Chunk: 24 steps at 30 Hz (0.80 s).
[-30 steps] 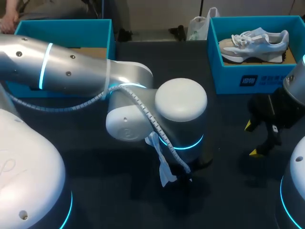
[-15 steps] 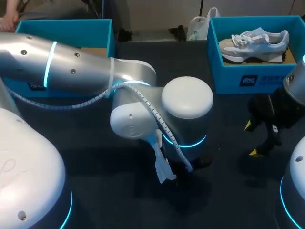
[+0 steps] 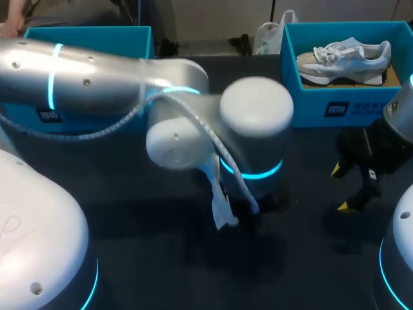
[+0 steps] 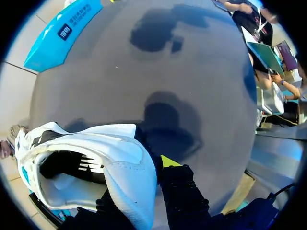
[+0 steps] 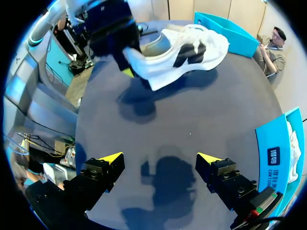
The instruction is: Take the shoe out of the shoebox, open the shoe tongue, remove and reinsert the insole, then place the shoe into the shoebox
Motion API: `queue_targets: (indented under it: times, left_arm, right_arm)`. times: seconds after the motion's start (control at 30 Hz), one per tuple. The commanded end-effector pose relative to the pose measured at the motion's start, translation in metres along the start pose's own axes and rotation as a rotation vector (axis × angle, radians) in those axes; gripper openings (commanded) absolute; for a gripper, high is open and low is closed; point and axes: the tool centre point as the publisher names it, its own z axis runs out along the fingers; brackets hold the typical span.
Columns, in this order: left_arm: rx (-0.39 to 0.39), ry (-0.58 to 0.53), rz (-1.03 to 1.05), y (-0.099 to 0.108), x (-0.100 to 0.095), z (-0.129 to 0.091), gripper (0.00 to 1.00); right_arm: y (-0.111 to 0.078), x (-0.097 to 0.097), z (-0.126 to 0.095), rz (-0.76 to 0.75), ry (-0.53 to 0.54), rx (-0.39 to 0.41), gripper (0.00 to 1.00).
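Shoebox point(image 3: 90, 33) at our far left sits partly behind our left arm point(image 3: 97, 84), so we cannot tell what it holds. Mid-table, our left gripper point(image 5: 130, 63) is clamped on the heel of the white shoe point(image 5: 187, 50), holding it above the dark table point(image 3: 303, 258). At the right, the second shoebox point(image 3: 335, 106) holds a grey sneaker point(image 3: 345, 59) resting on its sole, and near it our right gripper point(image 5: 160, 165) hangs over the table, fingers spread wide.

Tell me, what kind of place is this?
Probably a robot lab: the left gripper holds a white shoe above a table, the right gripper hangs open, and a blue shoebox holds a second shoe.
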Motion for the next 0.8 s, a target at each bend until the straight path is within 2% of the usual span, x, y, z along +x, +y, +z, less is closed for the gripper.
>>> queue_targets:
  times: [0.03,0.17,0.5,0.57,0.63,0.8]
  left_arm:
    - [0.049,0.03,0.018,0.023,-0.028,-0.063,0.0]
    - [0.063,0.039,0.027,0.035,-0.046,-0.088,0.0]
    - [0.04,-0.003,0.037,0.057,-0.08,-0.122,0.0]
    - [0.019,0.0,0.06,0.061,-0.089,-0.134,0.0]
    - [0.036,0.025,0.053,0.069,-0.102,-0.149,0.0]
    - [0.036,0.025,0.053,0.069,-0.102,-0.149,0.0]
  right_arm:
    - [0.0,0.001,0.001,0.001,-0.002,0.003,1.0]
    - [0.0,0.001,0.001,0.001,-0.002,0.003,1.0]
    - [0.0,0.001,0.001,0.001,-0.002,0.003,1.0]
    - [0.0,0.001,0.001,0.001,-0.002,0.003,1.0]
    - [0.0,0.001,0.001,0.001,-0.002,0.003,1.0]
    - [0.0,0.001,0.001,0.001,-0.002,0.003,1.0]
